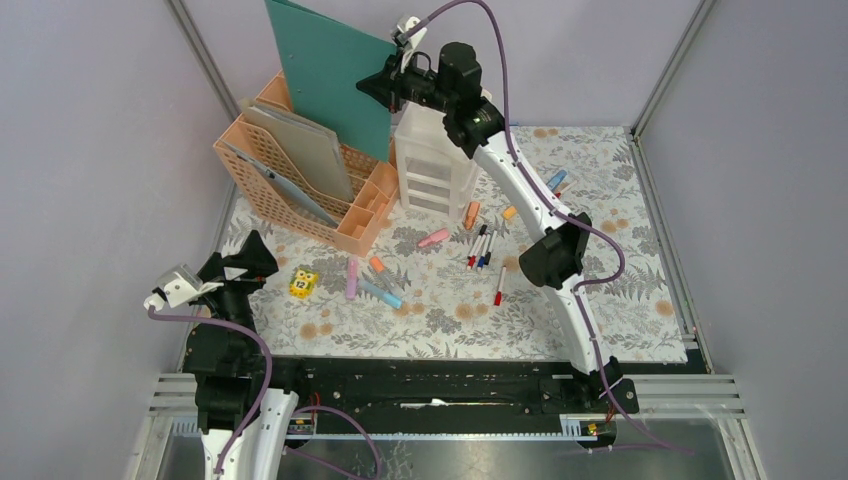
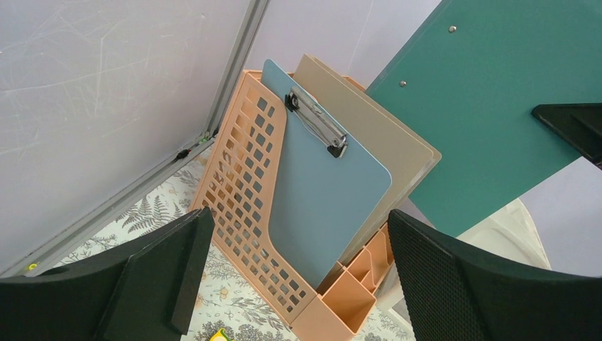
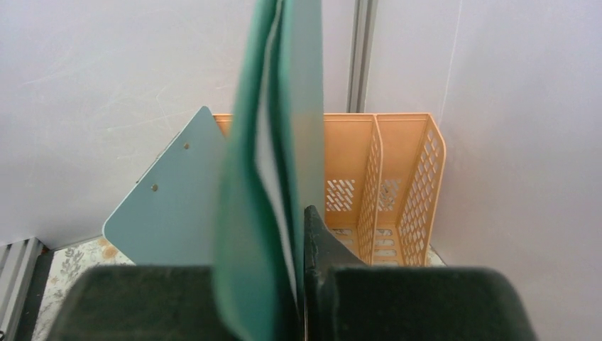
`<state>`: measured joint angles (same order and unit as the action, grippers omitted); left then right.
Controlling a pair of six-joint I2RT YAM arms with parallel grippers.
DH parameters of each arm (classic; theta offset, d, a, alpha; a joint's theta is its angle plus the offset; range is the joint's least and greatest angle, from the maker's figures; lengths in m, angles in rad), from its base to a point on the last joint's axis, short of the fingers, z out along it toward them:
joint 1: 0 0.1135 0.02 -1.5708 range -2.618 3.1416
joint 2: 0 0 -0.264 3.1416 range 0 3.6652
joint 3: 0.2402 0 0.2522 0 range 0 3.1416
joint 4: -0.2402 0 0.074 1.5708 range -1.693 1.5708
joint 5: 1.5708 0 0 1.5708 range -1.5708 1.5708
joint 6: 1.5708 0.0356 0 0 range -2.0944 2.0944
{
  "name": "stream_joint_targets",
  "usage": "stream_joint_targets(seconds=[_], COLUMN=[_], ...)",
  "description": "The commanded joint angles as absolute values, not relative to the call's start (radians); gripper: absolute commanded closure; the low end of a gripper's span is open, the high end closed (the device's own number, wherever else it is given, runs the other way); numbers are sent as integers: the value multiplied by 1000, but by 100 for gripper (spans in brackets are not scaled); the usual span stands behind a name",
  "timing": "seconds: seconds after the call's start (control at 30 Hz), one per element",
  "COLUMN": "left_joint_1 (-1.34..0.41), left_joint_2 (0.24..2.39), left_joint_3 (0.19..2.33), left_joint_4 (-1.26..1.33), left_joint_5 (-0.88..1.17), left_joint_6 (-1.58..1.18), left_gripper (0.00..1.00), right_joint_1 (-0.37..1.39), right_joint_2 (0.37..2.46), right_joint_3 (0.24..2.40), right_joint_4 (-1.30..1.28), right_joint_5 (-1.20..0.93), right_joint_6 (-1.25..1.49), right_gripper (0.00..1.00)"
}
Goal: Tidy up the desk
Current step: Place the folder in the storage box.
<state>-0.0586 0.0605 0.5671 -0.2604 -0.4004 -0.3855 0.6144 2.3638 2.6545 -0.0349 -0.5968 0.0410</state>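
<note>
- The desk (image 1: 640, 300), a tabletop under a pale cloth printed with ferns and flowers, is seen in the top view to fill the enclosure floor. A black rail (image 1: 440, 380) runs along its near edge.
- A peach rack (image 1: 270, 190) of perforated plastic is placed at the desk's far-left corner. A white drawer unit (image 1: 428, 165) is set just beside it on the right.
- A green folder (image 1: 325, 80) is clamped at its edge by the right gripper (image 1: 383, 85) and held upright above the rack's far end.
- The drawer unit is partly hidden by the right arm (image 1: 540, 200), which crosses the desk diagonally.
- The left gripper (image 1: 243, 265) is spread wide with nothing between its fingers. It is held over the desk's left edge, near a yellow cube (image 1: 304, 282).
- Pens (image 1: 483, 247) and markers (image 1: 365, 280) are scattered loose at mid-desk.
- The left wrist view shows a blue clipboard (image 2: 319, 192) with a metal clip, leaned in the rack against a beige folder (image 2: 383, 142).
- Only the right wrist view shows the green folder's two thin leaves, pinched together between the pads.
</note>
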Motion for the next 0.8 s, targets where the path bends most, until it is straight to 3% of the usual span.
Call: stream_joint_targets(seconds=[0.0, 0.77], left_joint_1=[-52, -49], left_joint_2=[54, 85], left_joint_3=[566, 567], left_joint_4=[-219, -215], left_joint_5=[-385, -375], left_joint_6=[-386, -386], left_gripper=[1, 1], right_joint_1=[622, 625], right_joint_2=[2321, 2571], right_joint_3=[2674, 2643], right_joint_4=[36, 319], right_joint_5=[-542, -614], right_joint_6=[4, 37], right_gripper=[100, 100])
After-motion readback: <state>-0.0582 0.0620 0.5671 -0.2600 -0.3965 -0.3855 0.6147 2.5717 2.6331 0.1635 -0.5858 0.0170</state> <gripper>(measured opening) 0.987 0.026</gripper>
